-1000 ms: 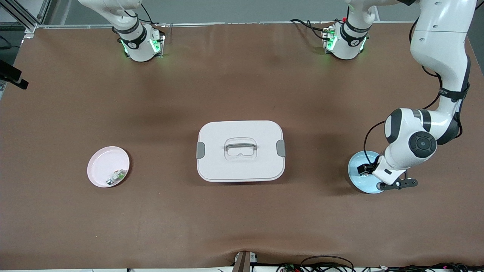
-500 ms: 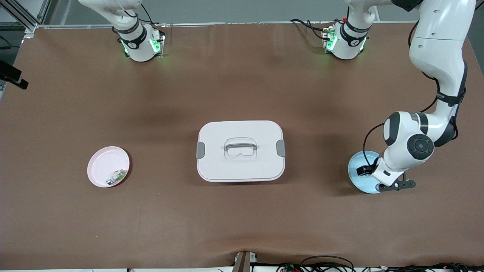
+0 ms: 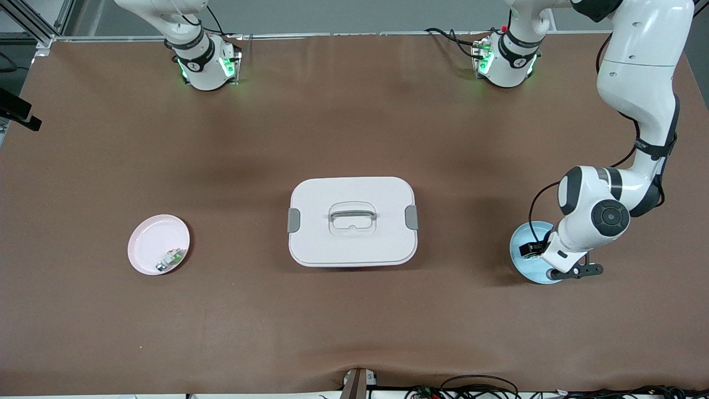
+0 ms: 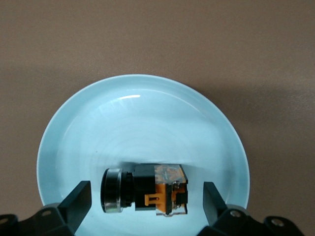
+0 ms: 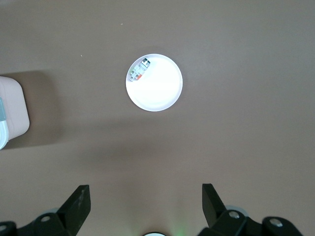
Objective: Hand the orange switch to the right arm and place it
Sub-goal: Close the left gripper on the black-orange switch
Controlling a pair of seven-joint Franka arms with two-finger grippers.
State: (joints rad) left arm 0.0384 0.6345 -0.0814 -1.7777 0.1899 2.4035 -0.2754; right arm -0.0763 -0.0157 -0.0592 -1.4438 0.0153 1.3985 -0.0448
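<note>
The orange switch [image 4: 147, 194], a small black block with an orange middle and a silver-ringed end, lies on its side in a light blue plate [image 4: 138, 113] near the left arm's end of the table. In the front view the switch [image 3: 530, 249] peeks out beside the left arm's hand on that plate [image 3: 520, 257]. My left gripper [image 4: 146, 192] hangs low over the plate, open, one finger on each side of the switch and apart from it. My right gripper [image 5: 145, 194] is open and empty, high above the bare table.
A white lidded box [image 3: 352, 221] with grey clips stands mid-table. A pink plate [image 3: 152, 238] toward the right arm's end holds a small green-white-silver part [image 3: 170, 259]; the right wrist view shows that plate [image 5: 160, 91] too.
The left arm's hand has come down slightly toward the blue plate. Both grippers stayed open.
</note>
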